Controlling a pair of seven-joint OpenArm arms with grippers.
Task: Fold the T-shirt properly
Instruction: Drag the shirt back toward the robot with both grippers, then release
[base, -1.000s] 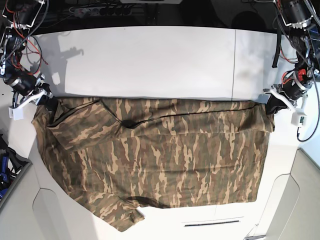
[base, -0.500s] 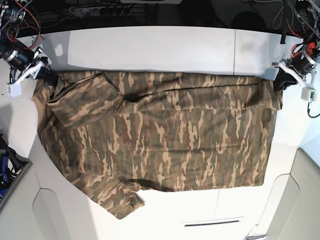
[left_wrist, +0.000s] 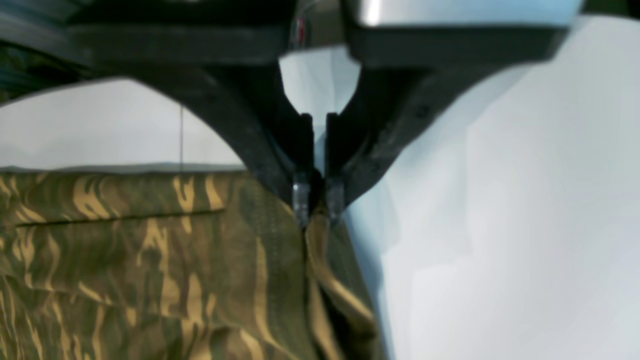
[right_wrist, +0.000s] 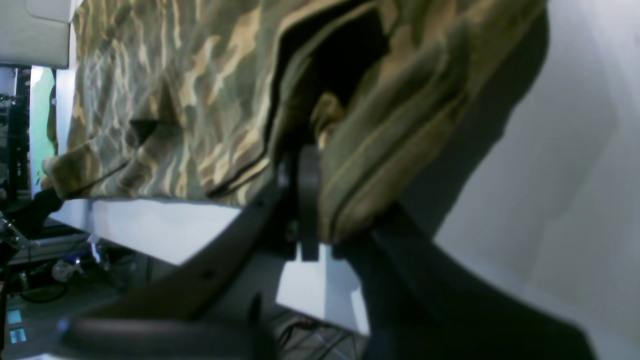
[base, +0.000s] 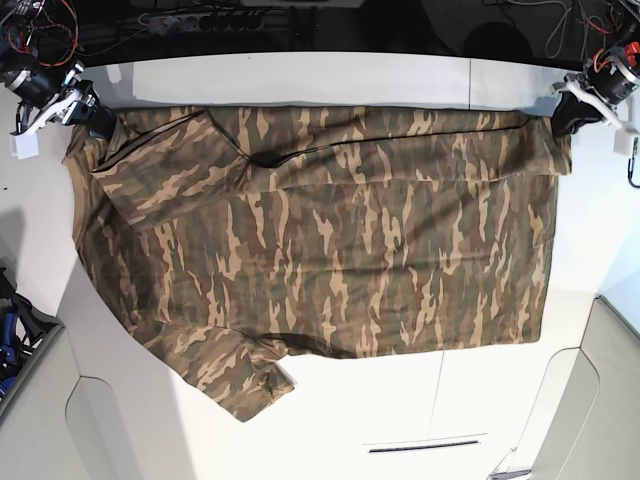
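Both arms have dragged the T-shirt (base: 320, 250) farther back (collar left, lying crosswise); left gripper (left_wrist: 316, 200) and right gripper (right_wrist: 310, 200) pinch its far corners.

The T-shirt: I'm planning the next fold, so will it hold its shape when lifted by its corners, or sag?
Probably floppy: the T-shirt bunches into folds where the left gripper pinches it. It likely sags between the left and right gripper, since the cloth creases near the collar. It looks light and thin, so it should drag easily over the table.
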